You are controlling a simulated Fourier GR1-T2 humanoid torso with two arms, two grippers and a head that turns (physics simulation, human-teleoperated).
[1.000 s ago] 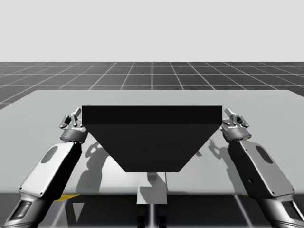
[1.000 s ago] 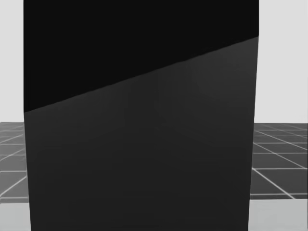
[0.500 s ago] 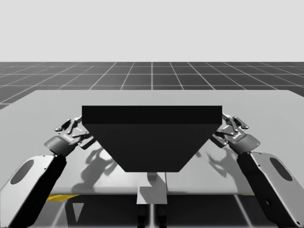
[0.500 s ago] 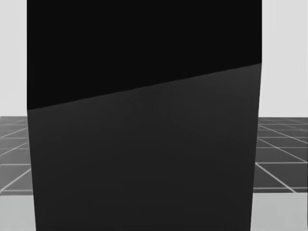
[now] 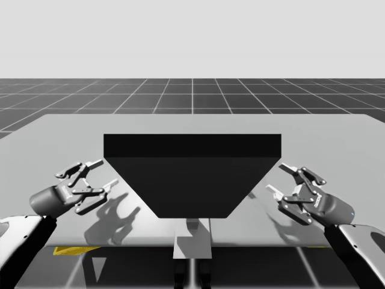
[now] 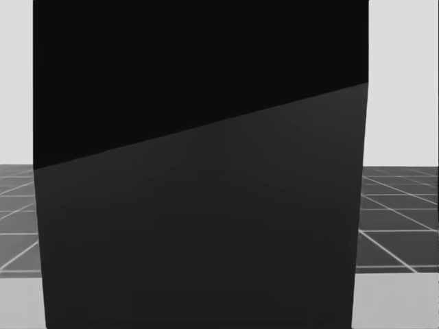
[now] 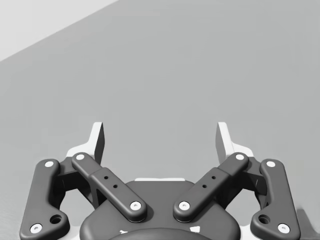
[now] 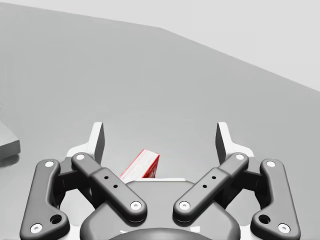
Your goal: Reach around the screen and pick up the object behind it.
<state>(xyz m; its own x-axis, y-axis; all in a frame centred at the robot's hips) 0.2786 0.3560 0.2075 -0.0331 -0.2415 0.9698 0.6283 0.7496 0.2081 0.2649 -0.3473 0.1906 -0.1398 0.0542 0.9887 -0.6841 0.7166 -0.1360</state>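
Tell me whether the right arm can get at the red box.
Probably yes: the red box lies on the table between the fingers of the open right gripper, nothing in between; the screen stands to its side.

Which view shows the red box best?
Right wrist view: the red box lies ahead of my right gripper, between its open fingers. In high and head views the screen blocks it; left wrist view faces table.

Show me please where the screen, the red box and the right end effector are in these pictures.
screen (image 5: pixel 192 186): high view, middle of its dark front face.
red box (image 8: pixel 143 164): right wrist view, middle of its red side.
right end effector (image 8: pixel 160 136): right wrist view, midway between its fingertips.
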